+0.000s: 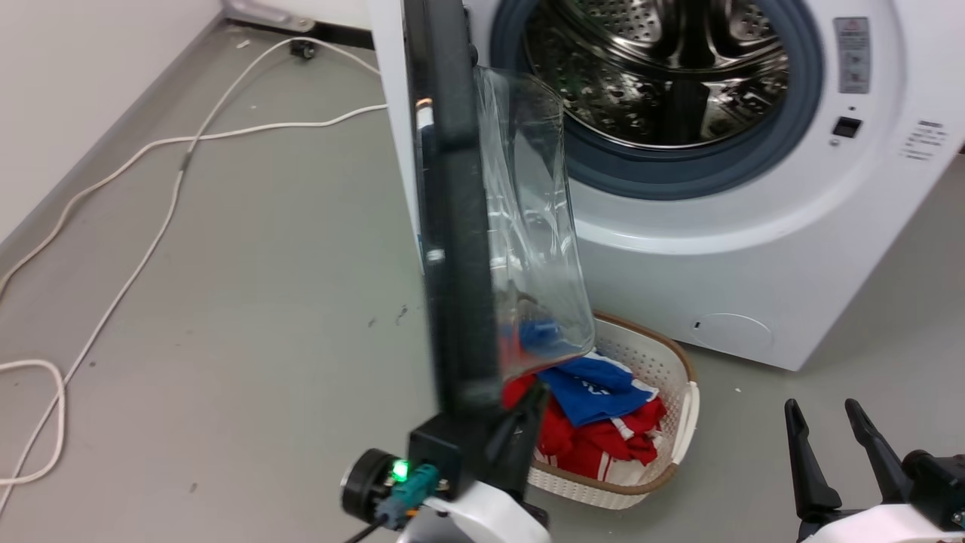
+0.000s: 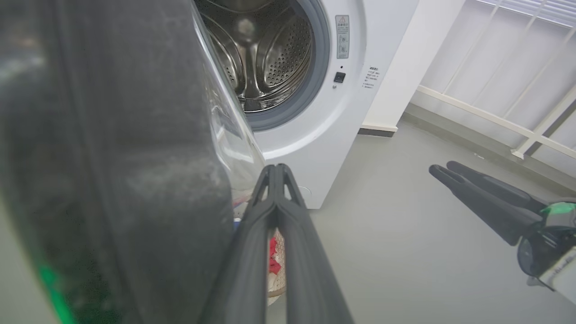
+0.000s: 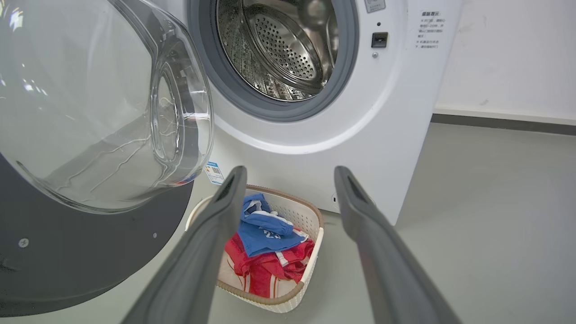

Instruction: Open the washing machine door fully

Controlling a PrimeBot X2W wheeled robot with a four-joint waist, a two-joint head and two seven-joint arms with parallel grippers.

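The white washing machine (image 1: 678,279) stands with its steel drum (image 1: 663,68) exposed. Its washing machine door (image 1: 452,226) is swung out and shows edge-on in the head view, a black rim with the clear glass bowl (image 1: 535,249) bulging to the right. My left gripper (image 1: 528,407) is shut at the door's lower edge, on the bowl side. The left wrist view has its fingertips (image 2: 275,168) closed together just right of the door (image 2: 112,157); whether they touch it is unclear. My right gripper (image 1: 822,407) is open and holds nothing, low at the right, apart from the door (image 3: 90,112).
A white laundry basket (image 1: 682,422) with red and blue clothes sits on the floor under the door, in front of the machine. White cables (image 1: 151,143) trail over the grey floor at the left. A wall runs along the far left.
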